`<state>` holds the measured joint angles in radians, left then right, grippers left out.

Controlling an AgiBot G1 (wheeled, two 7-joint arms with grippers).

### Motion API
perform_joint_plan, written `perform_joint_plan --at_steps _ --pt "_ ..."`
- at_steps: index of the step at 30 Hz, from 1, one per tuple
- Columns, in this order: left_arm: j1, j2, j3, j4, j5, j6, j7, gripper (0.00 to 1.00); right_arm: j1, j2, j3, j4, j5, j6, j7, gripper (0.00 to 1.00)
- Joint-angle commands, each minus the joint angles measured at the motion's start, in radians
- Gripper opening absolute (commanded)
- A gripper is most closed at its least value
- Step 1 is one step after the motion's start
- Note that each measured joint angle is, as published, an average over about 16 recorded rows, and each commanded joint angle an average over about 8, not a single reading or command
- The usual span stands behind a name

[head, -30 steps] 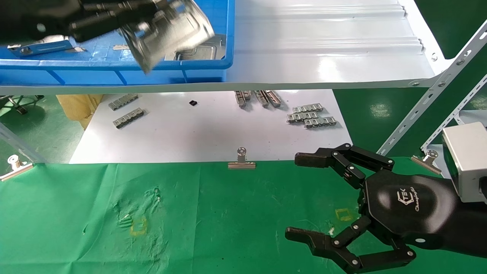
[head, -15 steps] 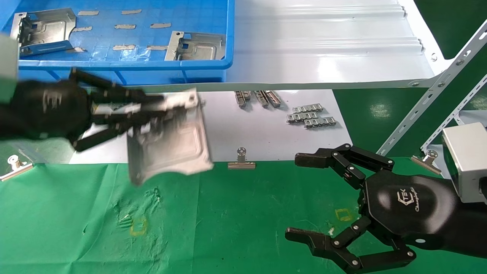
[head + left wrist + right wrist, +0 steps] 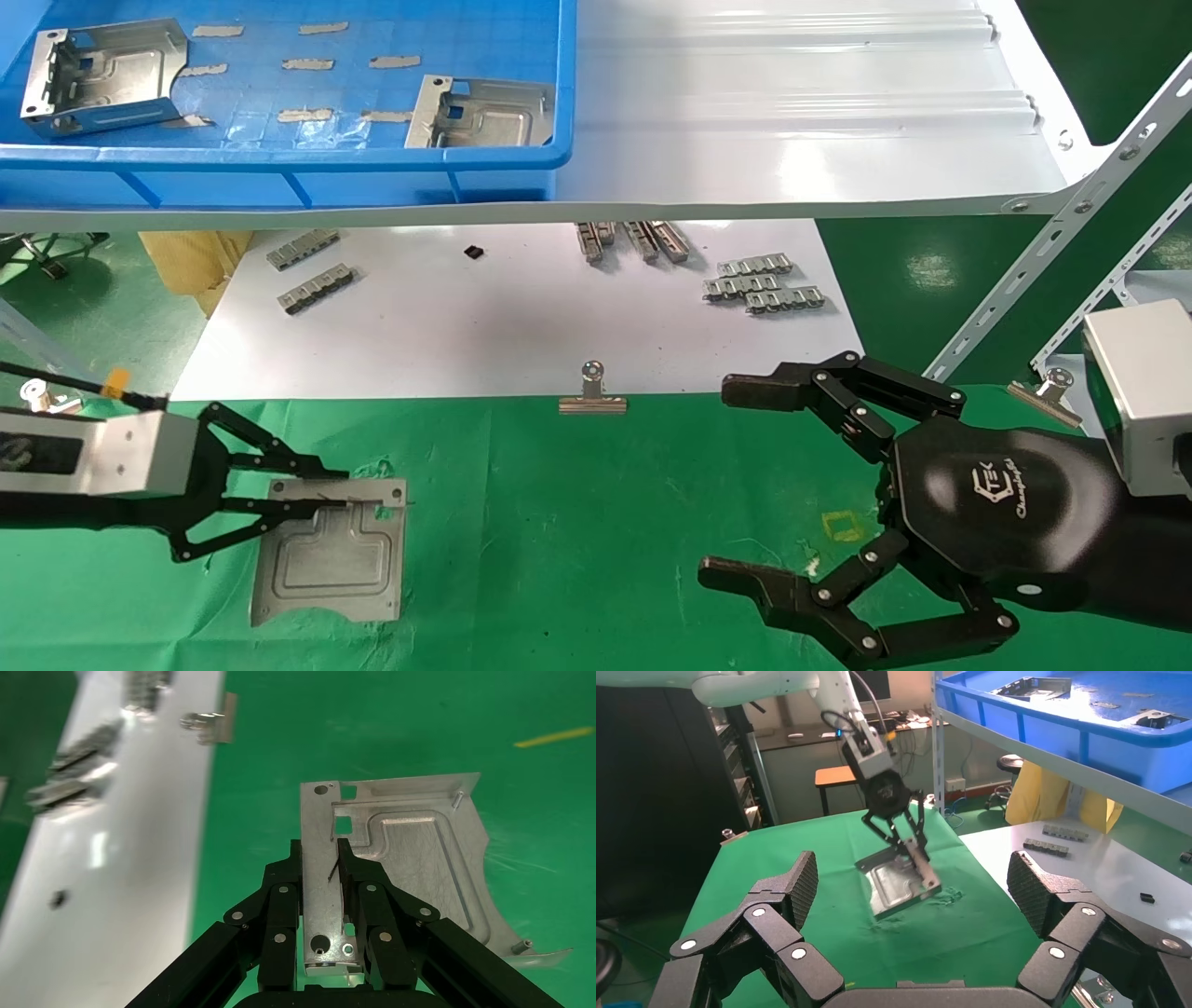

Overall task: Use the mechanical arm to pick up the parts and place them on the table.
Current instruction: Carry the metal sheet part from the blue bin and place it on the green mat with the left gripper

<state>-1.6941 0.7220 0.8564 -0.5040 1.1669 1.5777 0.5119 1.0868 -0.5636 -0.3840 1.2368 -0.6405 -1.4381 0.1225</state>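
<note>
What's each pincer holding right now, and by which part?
Left pincer grips a bracket by its folded edge. Right pincer is open, holding nothing.

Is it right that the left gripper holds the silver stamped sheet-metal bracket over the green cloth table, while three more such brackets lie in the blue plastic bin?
Not quite. The head view shows only two more brackets in the blue plastic bin, not three. The rest holds: the left gripper is shut on the silver stamped sheet-metal bracket over the green cloth table.
</note>
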Motion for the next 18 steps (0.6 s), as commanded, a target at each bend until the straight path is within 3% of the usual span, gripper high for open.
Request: perform_joint_plan --at_steps 1,2,9,10,18 --pt "0.002 0.014 0.022 0.026 0.014 0.004 0.043 0.00 0.000 0.000 0.000 0.000 0.000 0.000 0.000 1.00" --pt "-0.001 0.020 0.028 0.042 0.016 0.002 0.054 0.04 0.000 0.000 0.000 0.000 0.000 0.000 0.000 1.00" --pt "-0.020 0.053 0.059 0.146 0.037 -0.017 0.127 0.90 0.000 0.000 0.000 0.000 0.000 0.000 0.000 1.00" --pt "-0.022 0.058 0.061 0.160 0.038 -0.019 0.135 0.99 0.000 0.000 0.000 0.000 0.000 0.000 0.000 1.00" --pt "-0.030 0.083 0.060 0.245 0.012 0.000 0.177 1.00 0.000 0.000 0.000 0.000 0.000 0.000 0.000 1.00"
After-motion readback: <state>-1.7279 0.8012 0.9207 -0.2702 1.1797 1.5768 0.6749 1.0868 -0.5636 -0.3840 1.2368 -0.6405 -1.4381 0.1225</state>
